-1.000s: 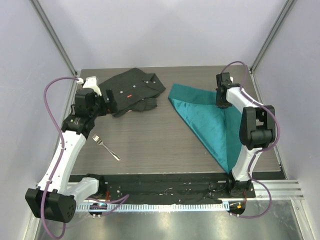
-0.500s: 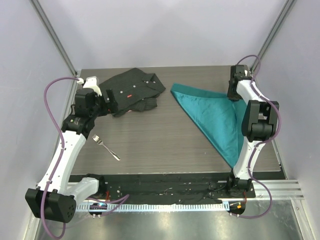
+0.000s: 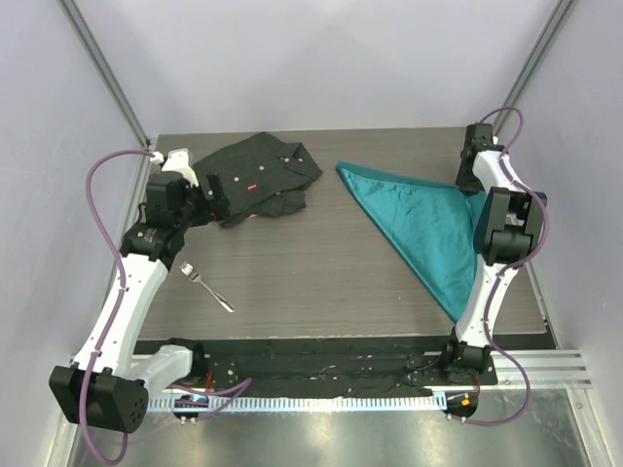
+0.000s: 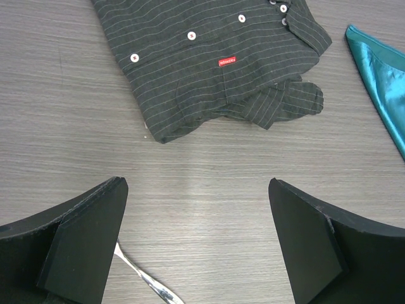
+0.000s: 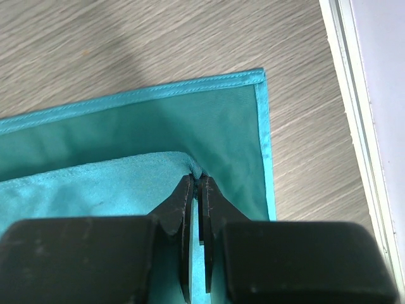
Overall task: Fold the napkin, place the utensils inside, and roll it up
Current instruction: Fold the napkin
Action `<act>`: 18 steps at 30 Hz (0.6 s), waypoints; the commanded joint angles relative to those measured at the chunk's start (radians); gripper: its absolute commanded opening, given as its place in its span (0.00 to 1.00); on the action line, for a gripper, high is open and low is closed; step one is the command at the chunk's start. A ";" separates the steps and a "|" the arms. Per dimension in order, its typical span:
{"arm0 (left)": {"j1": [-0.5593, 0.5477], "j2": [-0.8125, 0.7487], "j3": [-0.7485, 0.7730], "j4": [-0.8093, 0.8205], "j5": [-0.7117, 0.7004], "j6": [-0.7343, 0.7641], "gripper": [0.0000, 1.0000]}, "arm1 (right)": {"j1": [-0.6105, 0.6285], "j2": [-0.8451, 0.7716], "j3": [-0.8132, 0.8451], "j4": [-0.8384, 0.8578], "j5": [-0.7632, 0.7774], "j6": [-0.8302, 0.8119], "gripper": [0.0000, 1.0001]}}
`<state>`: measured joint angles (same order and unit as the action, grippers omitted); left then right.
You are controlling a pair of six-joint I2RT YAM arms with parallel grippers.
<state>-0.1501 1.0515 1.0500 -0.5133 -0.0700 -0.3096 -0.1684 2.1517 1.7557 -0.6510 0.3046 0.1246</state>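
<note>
Pinching a lifted corner of the napkin [image 5: 114,133] in my fully closed right claw [image 5: 197,180], I should set it square on the lower corner; left claw [image 4: 196,215] gapes empty.

Robot lab test cell, plain pale lilac walls [image 3: 321,58], grey metal corner posts [image 3: 105,73] at upper left and right, grey wood-grain tabletop [image 3: 311,263], brushed silver metal base plate [image 3: 321,433] along the bottom, looping purple cables [image 3: 90,182].

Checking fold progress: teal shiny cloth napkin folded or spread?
Folded: teal napkin forms a triangle; shut right gripper pinches its upper layer above the lower corner.
</note>
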 commanded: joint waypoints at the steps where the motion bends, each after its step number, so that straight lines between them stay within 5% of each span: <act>1: 0.004 0.001 0.010 0.027 -0.005 0.001 1.00 | -0.022 0.022 0.060 -0.006 -0.005 -0.013 0.01; 18: 0.004 0.015 0.008 0.025 -0.019 0.007 1.00 | -0.071 0.097 0.165 -0.027 -0.010 -0.025 0.01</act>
<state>-0.1501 1.0649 1.0500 -0.5137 -0.0742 -0.3077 -0.2279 2.2364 1.8545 -0.6769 0.2932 0.1101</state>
